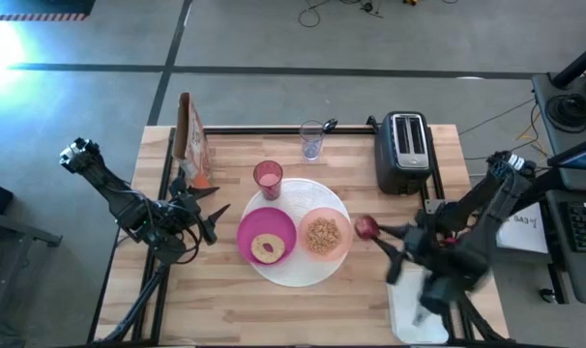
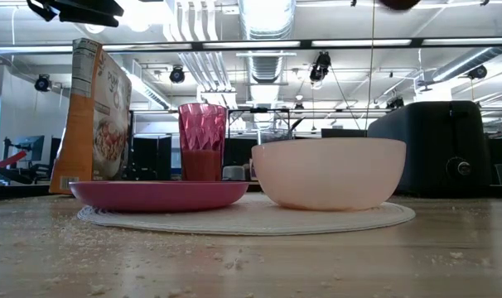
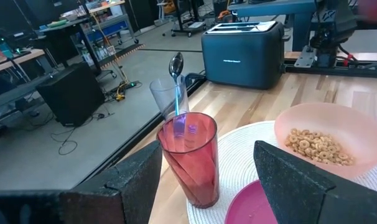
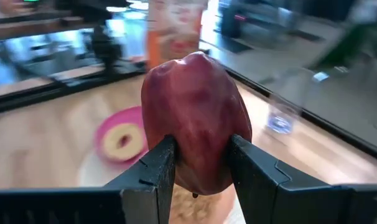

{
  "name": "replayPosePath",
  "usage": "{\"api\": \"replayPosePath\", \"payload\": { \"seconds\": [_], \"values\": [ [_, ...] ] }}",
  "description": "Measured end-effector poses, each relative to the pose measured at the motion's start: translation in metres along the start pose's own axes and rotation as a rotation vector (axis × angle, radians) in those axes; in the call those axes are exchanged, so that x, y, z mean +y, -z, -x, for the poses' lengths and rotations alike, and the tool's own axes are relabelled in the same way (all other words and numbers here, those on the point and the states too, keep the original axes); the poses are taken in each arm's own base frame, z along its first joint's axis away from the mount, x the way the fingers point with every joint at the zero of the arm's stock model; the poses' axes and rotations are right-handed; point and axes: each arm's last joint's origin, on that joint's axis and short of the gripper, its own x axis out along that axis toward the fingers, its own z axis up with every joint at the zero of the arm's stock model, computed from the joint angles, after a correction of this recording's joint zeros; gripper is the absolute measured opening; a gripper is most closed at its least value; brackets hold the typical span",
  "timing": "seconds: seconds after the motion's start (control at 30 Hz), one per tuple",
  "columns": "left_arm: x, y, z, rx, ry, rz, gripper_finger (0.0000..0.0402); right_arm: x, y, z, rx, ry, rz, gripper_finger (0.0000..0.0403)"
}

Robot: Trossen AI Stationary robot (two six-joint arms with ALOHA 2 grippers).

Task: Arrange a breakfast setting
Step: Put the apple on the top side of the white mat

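Right wrist view: right hand (image 4: 198, 165) is clamped on the small red fruit (image 4: 195, 118), held in the air just beside the peach bowl (image 1: 324, 235) on the large round white plate (image 1: 303, 273). Left hand (image 1: 214, 220) waits with fingers apart, empty, beside the magenta bowl (image 1: 266, 235).

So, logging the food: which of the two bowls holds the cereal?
The peach bowl, on the plate's toaster side; the magenta bowl beside it holds round bread instead.

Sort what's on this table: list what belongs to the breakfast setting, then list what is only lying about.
Breakfast setting: white plate, magenta bowl holding round bread, peach bowl of cereal, pink tumbler, clear cup with spoon, red fruit gripped in the right end effector.

Lying about: toaster, cereal box, white tub.
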Motion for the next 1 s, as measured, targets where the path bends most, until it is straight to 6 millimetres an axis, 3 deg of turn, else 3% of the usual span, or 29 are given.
{"api": "replayPosePath", "payload": {
  "seconds": [0.47, 0.83, 1.0],
  "values": [
    [-0.001, -0.001, 0.0, -0.003, 0.003, 0.013, 0.0237, -0.017, -0.01, -0.135, 0.129, 0.422, -0.141, 0.0125],
    [-0.001, -0.001, 0.0, -0.003, 0.002, 0.011, 0.0237, -0.023, -0.011, -0.225, 0.157, 0.414, -0.15, 0.0125],
    [-0.001, -0.001, 0.0, -0.004, 0.002, 0.012, 0.0237, -0.018, 0.001, -0.254, 0.183, 0.352, -0.153, 0.0125]
  ]
}}
